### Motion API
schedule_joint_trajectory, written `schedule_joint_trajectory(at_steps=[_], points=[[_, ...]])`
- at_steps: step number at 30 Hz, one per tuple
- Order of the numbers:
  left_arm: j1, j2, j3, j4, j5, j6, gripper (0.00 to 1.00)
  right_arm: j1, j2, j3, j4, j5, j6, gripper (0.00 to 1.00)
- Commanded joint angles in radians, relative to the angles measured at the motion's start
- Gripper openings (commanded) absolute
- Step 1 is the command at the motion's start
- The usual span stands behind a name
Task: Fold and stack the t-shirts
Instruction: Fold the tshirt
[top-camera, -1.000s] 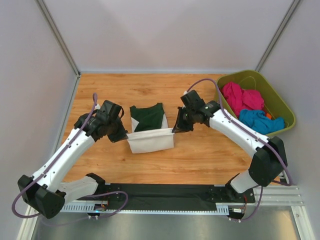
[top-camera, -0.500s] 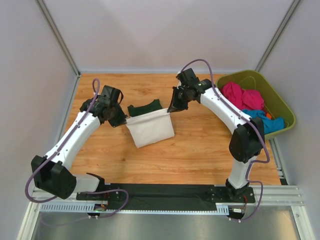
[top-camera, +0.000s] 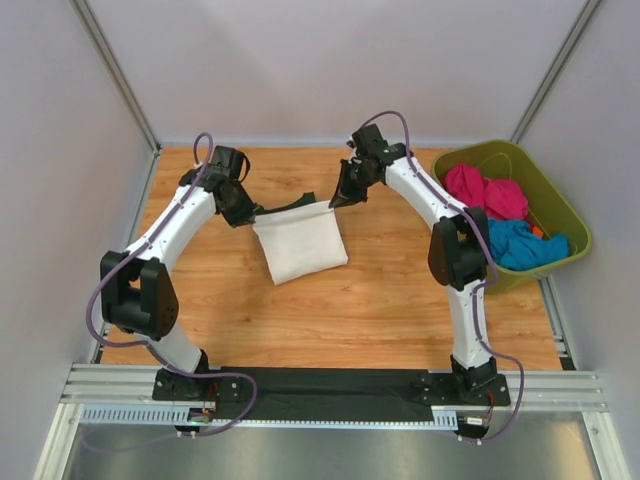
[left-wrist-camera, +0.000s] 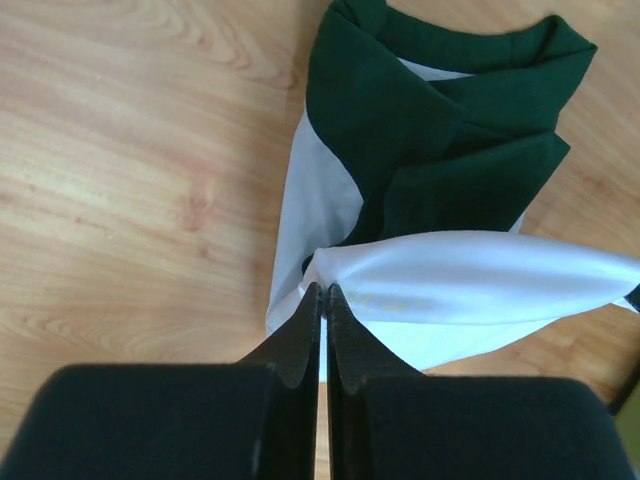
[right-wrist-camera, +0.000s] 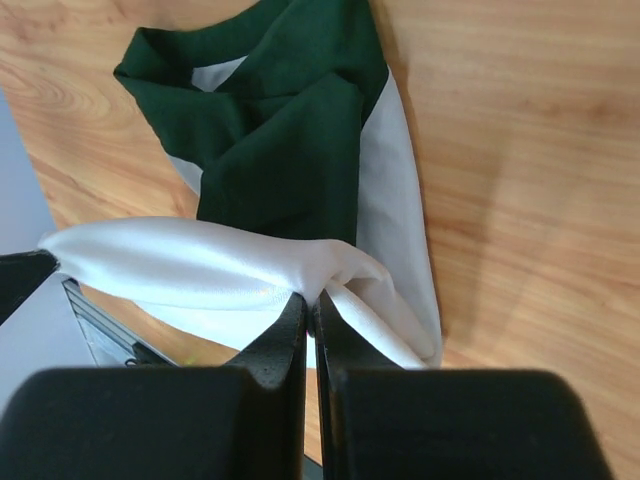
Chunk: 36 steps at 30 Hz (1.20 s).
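From above, the left hand (top-camera: 243, 212) and right hand (top-camera: 340, 197) each pinch a top corner of a white and green shirt (top-camera: 300, 248), stretched between them at the far middle of the bench (top-camera: 400, 300). A green bin (top-camera: 497, 148) at the right holds a pink shirt (top-camera: 480, 195) and a blue shirt (top-camera: 515, 242).

Left wrist view: the fingers (left-wrist-camera: 300, 340) press together on a white fold, with green cloth lying on the wood beyond.

Right wrist view: the fingers (right-wrist-camera: 285, 345) likewise clamp the white fold above green cloth.
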Motion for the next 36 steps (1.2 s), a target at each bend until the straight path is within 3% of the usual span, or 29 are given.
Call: schedule_joint_trajectory(at_steps=[1, 6, 12, 23, 30, 36], points=[[0.036, 0.058, 0.085, 0.009, -0.054, 0.056, 0.00, -0.068, 0.035, 0.101, 0.059, 0.002, -0.006, 0.00], [0.078, 0.146, 0.125, 0.021, -0.046, 0.040, 0.00, -0.081, 0.147, 0.198, 0.085, -0.097, -0.021, 0.00], [0.101, 0.204, 0.174, 0.046, -0.063, 0.053, 0.00, -0.083, 0.178, 0.186, 0.225, -0.147, -0.055, 0.00], [0.136, 0.191, 0.166, 0.150, -0.043, 0.114, 0.00, -0.088, 0.191, 0.197, 0.375, -0.176, -0.069, 0.00], [0.128, 0.096, 0.139, 0.153, -0.016, 0.184, 0.00, -0.088, 0.027, 0.025, 0.425, -0.144, -0.079, 0.00], [0.030, -0.062, 0.013, 0.095, -0.048, 0.229, 0.00, -0.081, -0.187, -0.283, 0.443, -0.104, -0.096, 0.00]])
